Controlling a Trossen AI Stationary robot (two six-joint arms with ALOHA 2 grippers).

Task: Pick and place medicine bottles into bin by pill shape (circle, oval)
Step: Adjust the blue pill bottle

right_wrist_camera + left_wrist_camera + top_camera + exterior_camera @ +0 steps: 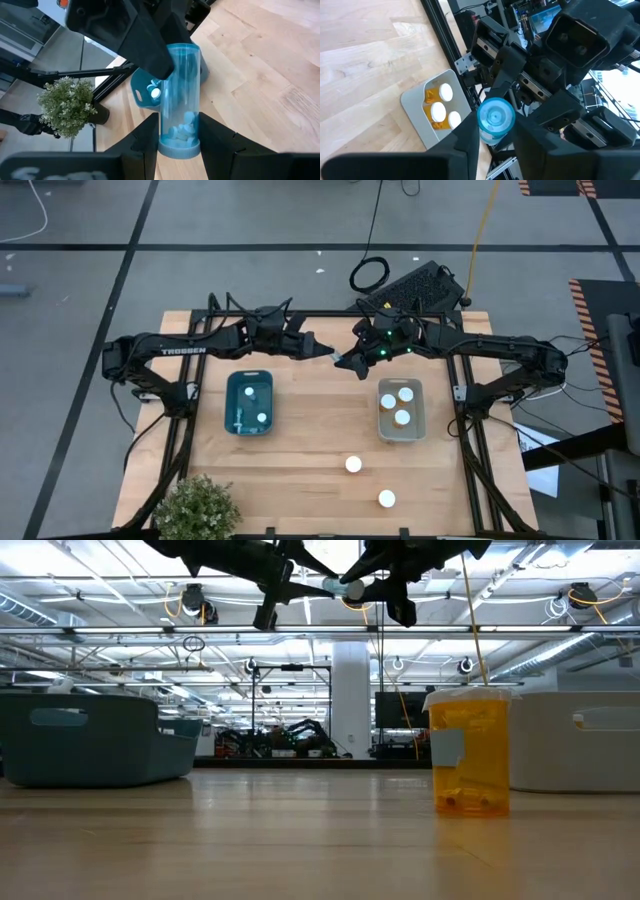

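Note:
A clear blue bottle (344, 361) with white pills inside hangs high over the table's far middle, lying between both grippers. My left gripper (330, 356) comes from the left and is shut on one end. My right gripper (354, 363) comes from the right and is shut on the other end. Two white-capped medicine bottles (353, 465) (386, 499) stand on the table near the front. The low view shows one as amber (470, 752). The teal bin (249, 402) and the pale bin (401, 410) each hold bottles. My left gripper has the bottle's end (495, 117) pinched between its two fingers (467, 137). The fingers lie roughly level and along the bottle, reaching from the table's left. The bottle is clear of the table. My right gripper pinches the bottle's wider-rimmed end (180, 146), where the pills lie, between its two fingers (145, 137). The fingers reach from the table's right and lie along the bottle. The bottle stretches forward to the other gripper's finger (150, 50), lifted clear.
A potted plant (197, 505) stands at the front left corner. A dark keyboard (420, 285) lies behind the table's far edge. Bare wood lies between the two bins and in front of the teal bin.

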